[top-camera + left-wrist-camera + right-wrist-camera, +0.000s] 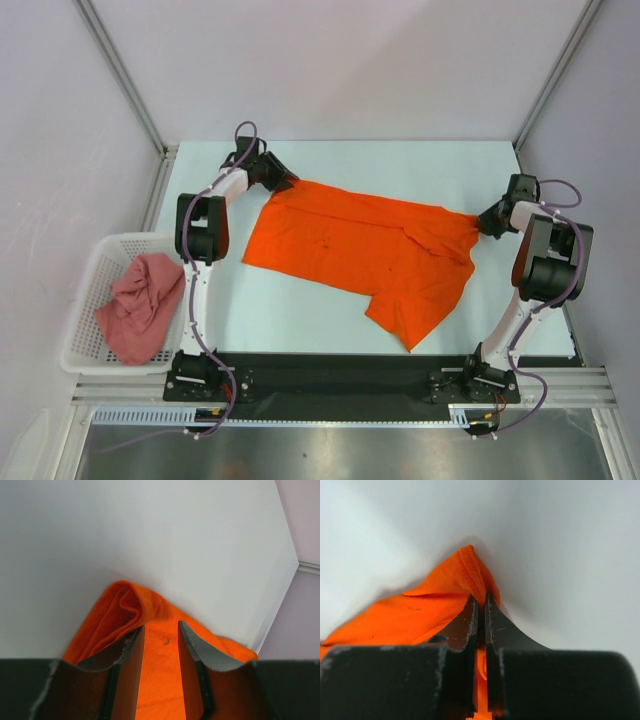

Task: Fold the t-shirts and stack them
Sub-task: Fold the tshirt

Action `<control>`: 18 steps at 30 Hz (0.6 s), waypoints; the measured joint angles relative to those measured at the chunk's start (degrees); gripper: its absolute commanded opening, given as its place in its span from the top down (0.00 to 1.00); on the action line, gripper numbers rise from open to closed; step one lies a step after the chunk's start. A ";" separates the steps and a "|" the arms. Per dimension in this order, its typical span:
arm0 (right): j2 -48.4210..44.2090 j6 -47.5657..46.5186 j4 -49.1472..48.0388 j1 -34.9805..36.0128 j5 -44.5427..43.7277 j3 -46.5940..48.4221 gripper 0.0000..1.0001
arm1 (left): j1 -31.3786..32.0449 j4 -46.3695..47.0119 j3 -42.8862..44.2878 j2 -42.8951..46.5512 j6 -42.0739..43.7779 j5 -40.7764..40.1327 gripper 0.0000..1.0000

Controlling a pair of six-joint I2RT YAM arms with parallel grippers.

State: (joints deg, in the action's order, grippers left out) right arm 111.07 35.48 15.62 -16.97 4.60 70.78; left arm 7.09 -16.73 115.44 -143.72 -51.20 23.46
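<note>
The bright orange t-shirt (370, 250) lies spread across the white table, stretched between my two grippers. My left gripper (283, 183) is at its far left corner. In the left wrist view the gripper (161, 625) stands open, with the orange cloth (160, 675) lying flat between the jaws and a fold humped just beyond the tips. My right gripper (480, 222) is at the shirt's right corner. In the right wrist view it (481, 597) is shut on the hemmed edge of the orange cloth (420, 615). The salmon-pink t-shirt (140, 305) lies crumpled in the basket.
The white lattice basket (95, 265) stands at the left, beside the left arm's base. Grey walls and metal frame posts enclose the table at the back and sides. A black rail (340, 375) runs along the near edge.
</note>
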 measured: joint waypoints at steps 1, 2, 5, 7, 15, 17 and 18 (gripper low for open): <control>-0.87 0.55 -0.13 -0.02 -0.63 -1.16 1.00 | -0.04 0.07 0.02 -0.09 0.02 0.20 0.61; -1.22 0.74 -0.15 -0.02 -0.90 -1.55 1.00 | -0.11 0.11 0.07 -0.15 0.04 0.33 0.61; -1.36 1.11 -0.61 -0.02 -1.07 -1.62 0.96 | -0.26 -0.24 1.01 -0.61 0.31 0.85 0.60; -1.33 0.96 -0.55 -0.02 -0.92 -1.42 0.90 | -0.28 -1.01 2.25 -1.07 1.16 0.68 0.58; -0.96 -4.70 10.86 -0.02 -4.52 11.82 0.39 | -0.31 -5.68 0.04 3.91 10.21 -6.21 0.48; -2.12 -6.27 12.44 0.26 -6.05 13.16 0.34 | -0.37 -7.04 -4.37 8.85 13.29 -9.75 0.46; -3.17 -6.88 13.66 0.39 -6.45 12.83 0.33 | -0.37 -7.58 -6.16 11.06 14.40 -10.84 0.47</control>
State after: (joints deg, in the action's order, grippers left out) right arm 107.90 28.60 29.28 -16.58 -1.85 83.61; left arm 6.72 -24.32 109.27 -132.66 -36.80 12.62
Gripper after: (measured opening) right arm 0.637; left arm 0.531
